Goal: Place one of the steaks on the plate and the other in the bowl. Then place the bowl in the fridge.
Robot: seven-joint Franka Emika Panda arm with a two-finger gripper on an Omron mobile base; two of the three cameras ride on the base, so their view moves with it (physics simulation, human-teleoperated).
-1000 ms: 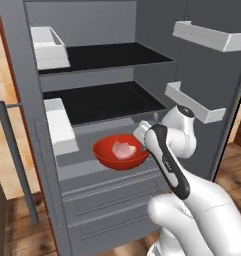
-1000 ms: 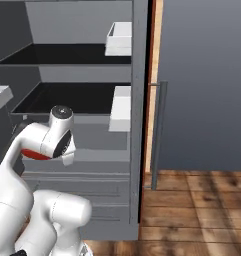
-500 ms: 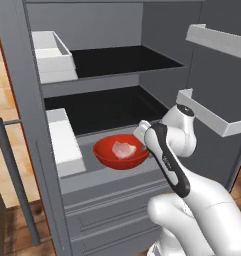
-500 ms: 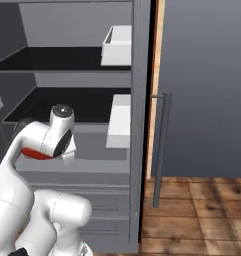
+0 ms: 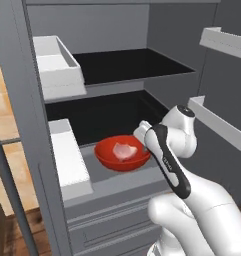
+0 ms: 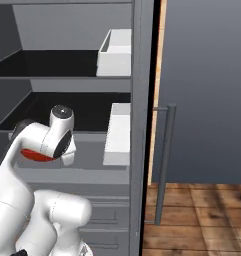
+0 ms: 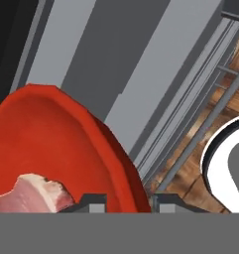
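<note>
Gripping the bowl (image 5: 123, 155)'s rim, the end effector (image 7: 126, 204) is clamped narrow; the bowl should be rested flat near the shelf (image 5: 109, 181)'s front edge before release.

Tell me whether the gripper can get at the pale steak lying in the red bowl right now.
Probably yes. The gripper is closed on the rim of the red bowl, right beside the pale steak, which lies uncovered. It would have to release the rim first; no shelf overhead limits the room.
</note>
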